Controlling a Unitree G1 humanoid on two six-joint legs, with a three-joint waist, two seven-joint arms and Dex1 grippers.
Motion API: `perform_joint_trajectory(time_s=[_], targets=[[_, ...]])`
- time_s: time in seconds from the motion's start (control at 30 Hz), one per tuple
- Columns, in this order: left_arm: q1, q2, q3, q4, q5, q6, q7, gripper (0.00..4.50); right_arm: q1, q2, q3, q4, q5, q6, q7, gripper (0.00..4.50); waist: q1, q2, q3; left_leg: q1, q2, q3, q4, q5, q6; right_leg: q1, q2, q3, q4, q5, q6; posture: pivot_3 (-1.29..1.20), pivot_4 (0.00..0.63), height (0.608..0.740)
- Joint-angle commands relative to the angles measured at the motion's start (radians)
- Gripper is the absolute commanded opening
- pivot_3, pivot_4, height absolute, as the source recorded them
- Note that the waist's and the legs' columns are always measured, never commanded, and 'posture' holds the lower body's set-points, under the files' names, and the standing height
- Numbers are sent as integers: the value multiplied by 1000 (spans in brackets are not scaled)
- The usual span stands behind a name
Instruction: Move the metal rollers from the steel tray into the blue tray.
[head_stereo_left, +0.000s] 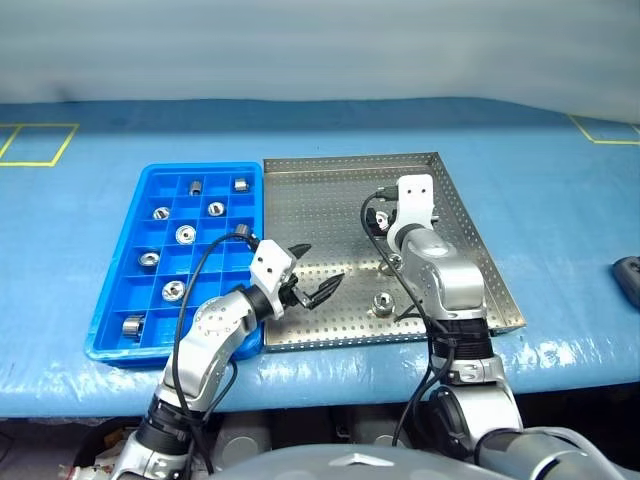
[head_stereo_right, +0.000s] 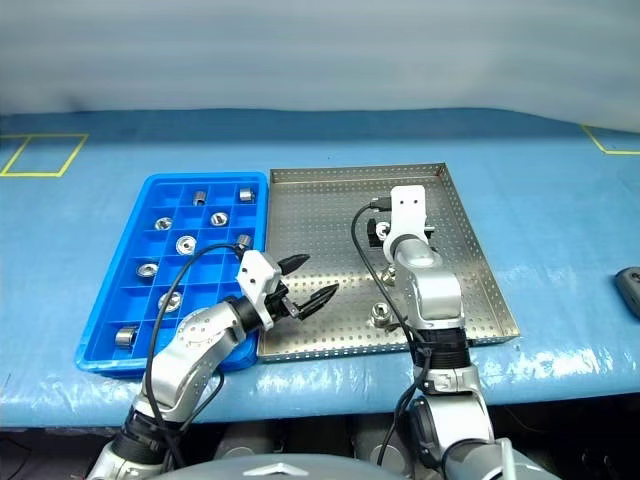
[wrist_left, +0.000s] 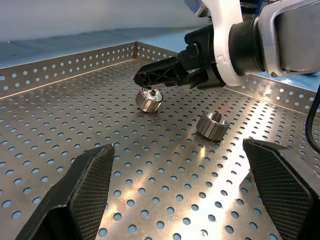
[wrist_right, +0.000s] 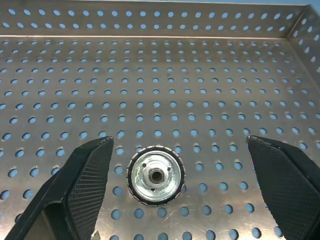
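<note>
The steel tray (head_stereo_left: 320, 200) lies mid-table with two metal rollers on it, one (head_stereo_left: 382, 303) near its front rim and one (wrist_left: 149, 100) farther in. My right gripper (wrist_right: 180, 145) hangs open just above that farther roller (wrist_right: 156, 175), which lies on its flat end between the two fingers (wrist_right: 90, 180). My left gripper (head_stereo_left: 315, 272) is open and empty, low over the tray's left front part and pointing toward both rollers. The blue tray (head_stereo_left: 150, 178) touches the steel tray's left side and holds several rollers (head_stereo_left: 185, 234) in separate compartments.
A dark object (head_stereo_left: 628, 280) lies at the table's right edge. Yellow tape marks (head_stereo_left: 40, 145) sit at the far left and far right. The blue table cover (head_stereo_left: 560, 200) surrounds both trays, and its front edge runs beneath my arms.
</note>
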Motion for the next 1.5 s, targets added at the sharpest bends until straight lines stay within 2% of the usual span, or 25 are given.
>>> perform_joint_trajectory(time_s=[0.03,0.4,0.7,0.83,1.17,1.5], targets=[[16,-15,-28,-67,6,2,19,4465,-43,-4,-21,37,3,-39,5,4500,1,0,0,0,0,0,0,0,0,0,0,0,0,0,0,81,150,740],[48,-16,-51,-102,4,27,47,4465,-65,7,-13,121,8,-40,31,4500,3,0,0,0,0,0,0,0,0,0,0,0,0,0,0,110,150,740],[67,-18,-50,-120,-3,36,49,4500,-67,9,-15,119,11,-34,40,1693,5,0,0,0,0,0,0,0,0,0,0,0,0,0,0,125,150,740],[77,-26,-43,-124,-5,31,58,4500,-74,8,-8,109,8,-40,48,1691,6,0,0,0,0,0,0,0,0,0,0,0,0,0,0,135,150,740],[108,-45,38,-157,34,-54,168,4500,-136,5,139,-27,1,-47,170,1691,25,1,1,0,1,-1,-1,0,0,-1,1,-1,0,0,0,251,150,740],[159,-91,108,-260,40,-77,277,4500,-229,63,237,-42,21,-61,276,1691,113,1,1,-3,0,-3,-2,0,0,-1,0,-4,-4,0,-1,414,150,740]])
